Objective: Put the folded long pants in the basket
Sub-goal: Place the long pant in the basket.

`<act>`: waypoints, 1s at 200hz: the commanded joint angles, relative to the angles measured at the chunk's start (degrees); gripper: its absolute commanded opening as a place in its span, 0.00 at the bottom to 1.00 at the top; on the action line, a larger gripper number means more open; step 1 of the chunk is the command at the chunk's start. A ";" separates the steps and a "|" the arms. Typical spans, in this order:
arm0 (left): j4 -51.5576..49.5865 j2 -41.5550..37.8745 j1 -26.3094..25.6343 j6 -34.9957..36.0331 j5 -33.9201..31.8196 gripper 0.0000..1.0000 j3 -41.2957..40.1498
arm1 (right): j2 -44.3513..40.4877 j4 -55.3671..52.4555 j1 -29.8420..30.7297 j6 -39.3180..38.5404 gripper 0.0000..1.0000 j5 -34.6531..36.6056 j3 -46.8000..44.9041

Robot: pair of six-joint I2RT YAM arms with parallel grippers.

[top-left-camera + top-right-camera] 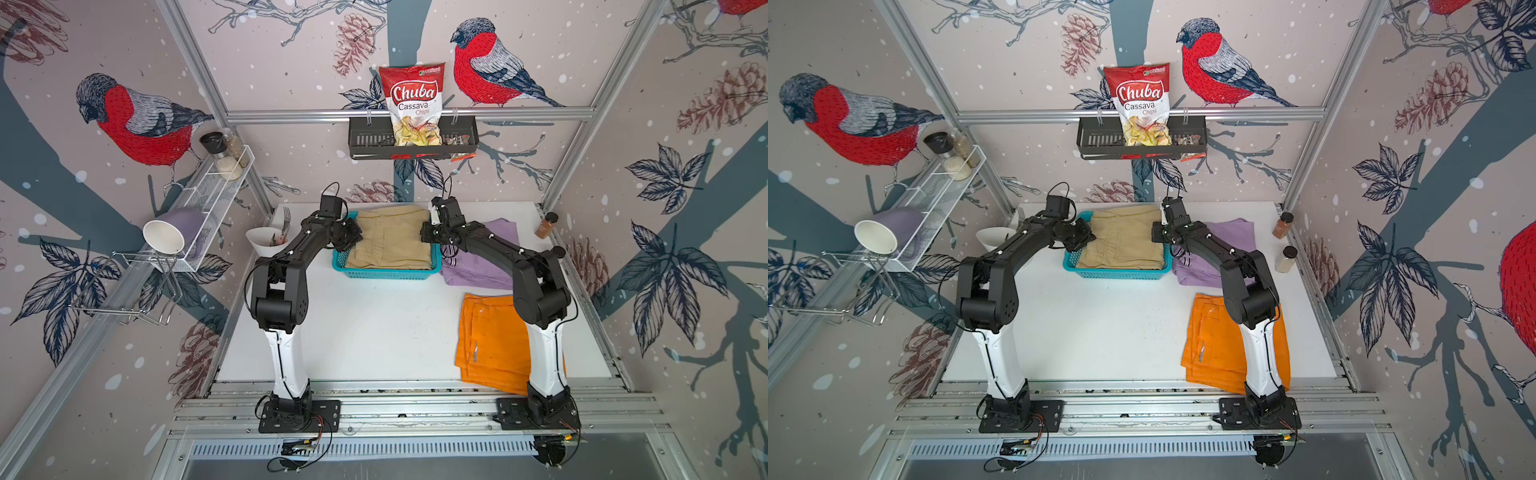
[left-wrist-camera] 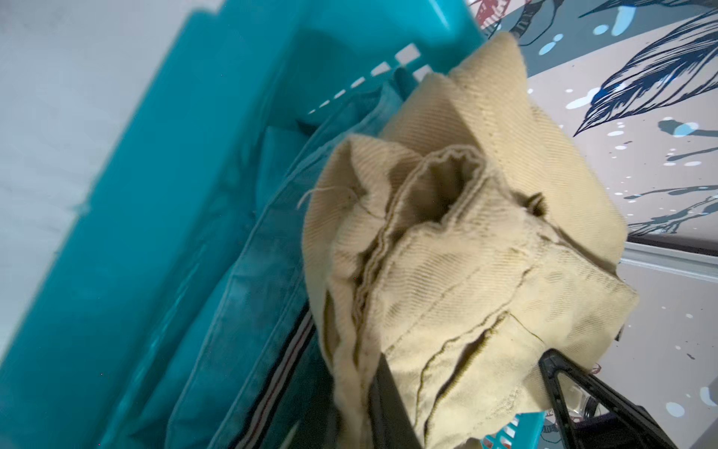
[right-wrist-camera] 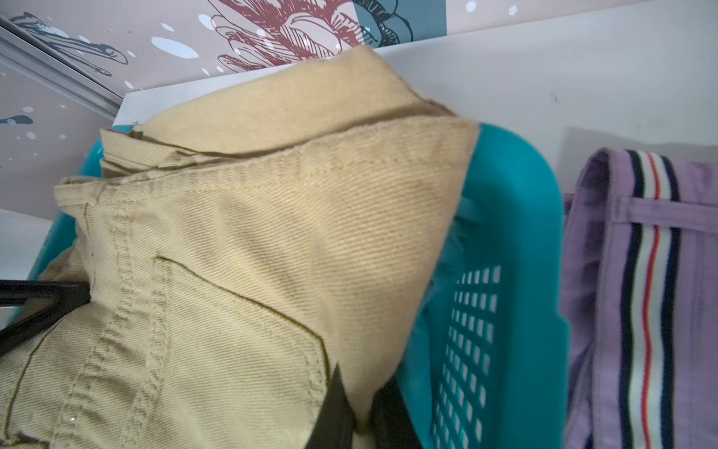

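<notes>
White table (image 1: 374,332): one basket (image 1: 386,273), four folded pants (image 1: 490,332), two grippers (image 1: 350,244) (image 1: 428,233) clamping tan pair (image 1: 390,237).

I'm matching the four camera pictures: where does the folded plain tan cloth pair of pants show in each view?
Top view: folded tan pants over turquoise perforated plastic basket, centre back.
Top view: same place.
Left wrist: middle, beside the basket's wall.
Right wrist: middle, over the basket's rim.
Shared landmark: the basket.
</notes>
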 commanded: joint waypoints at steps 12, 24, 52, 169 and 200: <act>2.03 0.16 0.19 -1.45 -2.29 0.00 -2.38 | 1.35 1.96 0.13 -0.20 0.00 1.45 -1.07; 2.02 1.48 0.19 -1.45 -2.27 0.00 -2.65 | 1.95 2.05 0.14 -0.19 0.00 2.03 -1.52; 2.07 4.40 0.28 -2.18 -1.64 0.00 -3.24 | 4.01 1.45 0.03 -0.41 0.00 2.87 -1.05; -0.77 -2.46 -0.84 -2.07 -3.51 0.44 -5.69 | -1.12 -1.12 2.09 -0.80 0.31 5.79 1.88; -2.32 -8.02 -2.13 -2.52 -5.69 0.46 -5.70 | -2.62 -6.81 3.89 -2.34 0.49 9.36 7.33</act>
